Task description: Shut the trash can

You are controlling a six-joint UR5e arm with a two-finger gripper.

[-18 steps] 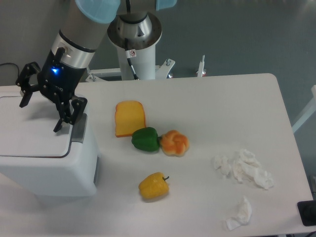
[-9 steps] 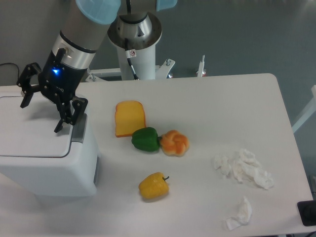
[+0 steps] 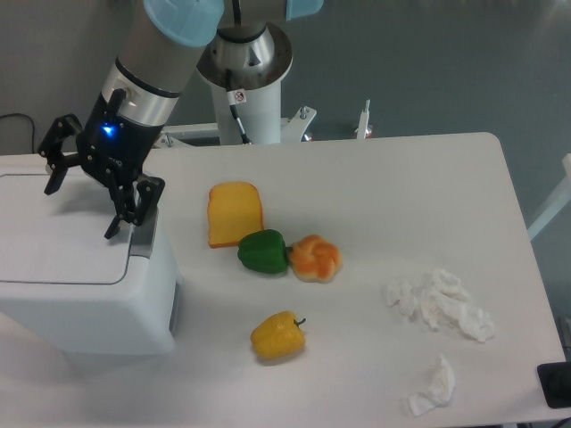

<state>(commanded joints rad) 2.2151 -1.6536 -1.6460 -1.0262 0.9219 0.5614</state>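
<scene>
Gripper (image 3: pixel 80 201) hangs spread wide and empty over the flat, shut lid (image 3: pixel 58 232) of the white bin (image 3: pixel 89 303) at the table's (image 3: pixel 401 187) left edge, one finger (image 3: pixel 125 209) near its grey latch (image 3: pixel 143 236), toast (image 3: pixel 235 212) just beyond.
</scene>
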